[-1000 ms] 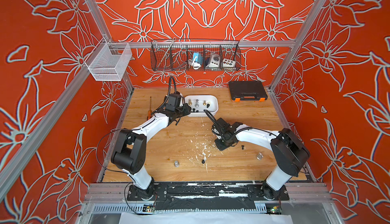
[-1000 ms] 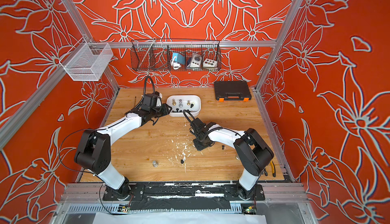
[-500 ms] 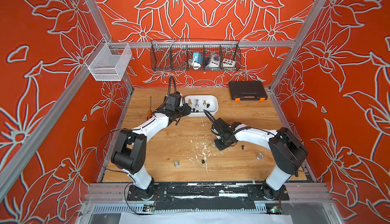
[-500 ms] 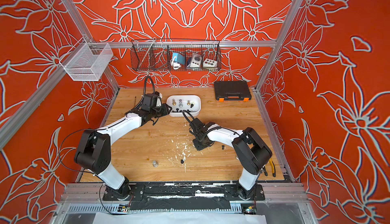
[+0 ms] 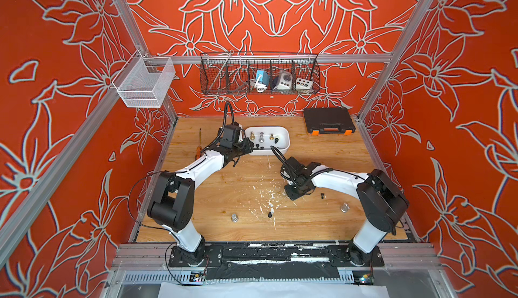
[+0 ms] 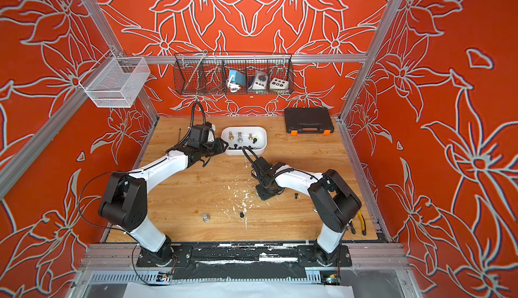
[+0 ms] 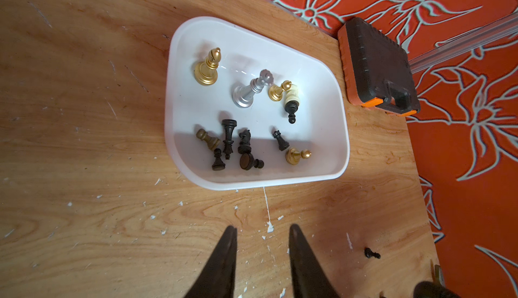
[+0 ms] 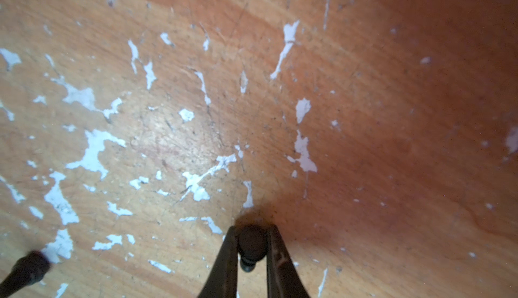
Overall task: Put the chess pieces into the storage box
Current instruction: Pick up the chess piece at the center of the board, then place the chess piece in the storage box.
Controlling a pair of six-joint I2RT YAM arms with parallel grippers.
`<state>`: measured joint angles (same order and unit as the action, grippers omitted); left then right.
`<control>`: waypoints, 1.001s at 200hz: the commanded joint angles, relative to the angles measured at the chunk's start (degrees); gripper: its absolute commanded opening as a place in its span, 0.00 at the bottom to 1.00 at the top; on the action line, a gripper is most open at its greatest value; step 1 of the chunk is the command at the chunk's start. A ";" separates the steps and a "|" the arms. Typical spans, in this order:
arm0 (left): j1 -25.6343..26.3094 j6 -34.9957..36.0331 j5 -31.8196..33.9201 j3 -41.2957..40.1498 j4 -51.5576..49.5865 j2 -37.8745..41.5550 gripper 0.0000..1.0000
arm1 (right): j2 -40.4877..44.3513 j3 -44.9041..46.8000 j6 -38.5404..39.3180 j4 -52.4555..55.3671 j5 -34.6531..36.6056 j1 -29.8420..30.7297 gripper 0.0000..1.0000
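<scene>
Black fingers (image 8: 225, 260) of your right gripper (image 8: 252, 230) are clamped on a small black chess piece (image 8: 252, 244), low over the scuffed wooden table (image 8: 392, 114) flecked with white. In both top views this gripper is near the table's middle, slightly right. Loose around it you have a black piece (image 5: 322, 196) just to its right, another black piece (image 5: 270, 214) nearer you, a silver piece (image 5: 344, 207) at the near right and a second silver piece (image 5: 234, 217) at the near left. Your left gripper (image 7: 263, 228) has its fingers apart with nothing between them, hovering just beside the left side of the storage box (image 7: 169, 100). That white tub stands at the far middle of the table and holds about a dozen chess pieces: a tall gold one (image 7: 207, 68), a silver one (image 7: 248, 93), gold pawns, a cream one (image 7: 292, 96) and several black ones, some lying down. Farther right, apart from the tub, you see a black case (image 5: 328, 118); an orange-handled screwdriver (image 5: 199, 142) lies at the far left.
</scene>
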<state>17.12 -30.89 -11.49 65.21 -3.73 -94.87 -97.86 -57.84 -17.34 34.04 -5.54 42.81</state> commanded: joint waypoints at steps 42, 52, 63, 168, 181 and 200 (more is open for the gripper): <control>-0.77 0.71 -0.14 -0.99 0.12 2.89 0.33 | 0.19 -6.04 -0.02 -1.34 -3.40 -0.77 0.13; -0.86 0.67 -0.03 -1.28 0.21 3.24 0.33 | -0.27 -7.42 0.32 -1.59 -4.06 -1.07 0.13; -1.03 0.66 -0.05 -1.57 0.30 3.62 0.33 | -0.69 -8.99 0.52 -2.02 -5.13 -1.69 0.13; -1.71 0.50 -0.60 -4.84 0.61 7.27 0.33 | -9.76 -28.02 -0.32 -8.17 -11.42 -11.20 0.11; -1.73 0.53 -0.49 -5.56 0.65 7.96 0.33 | -11.12 -29.53 -0.66 -8.85 -11.58 -12.27 0.11; -1.83 0.49 -0.34 -6.57 0.65 8.91 0.33 | -13.30 -31.73 -2.04 -10.36 -12.20 -13.89 0.13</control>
<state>15.73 -30.85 -11.73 59.70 -3.79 -88.71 -108.36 -86.65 -17.65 25.63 -16.51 30.61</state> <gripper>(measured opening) 0.328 0.182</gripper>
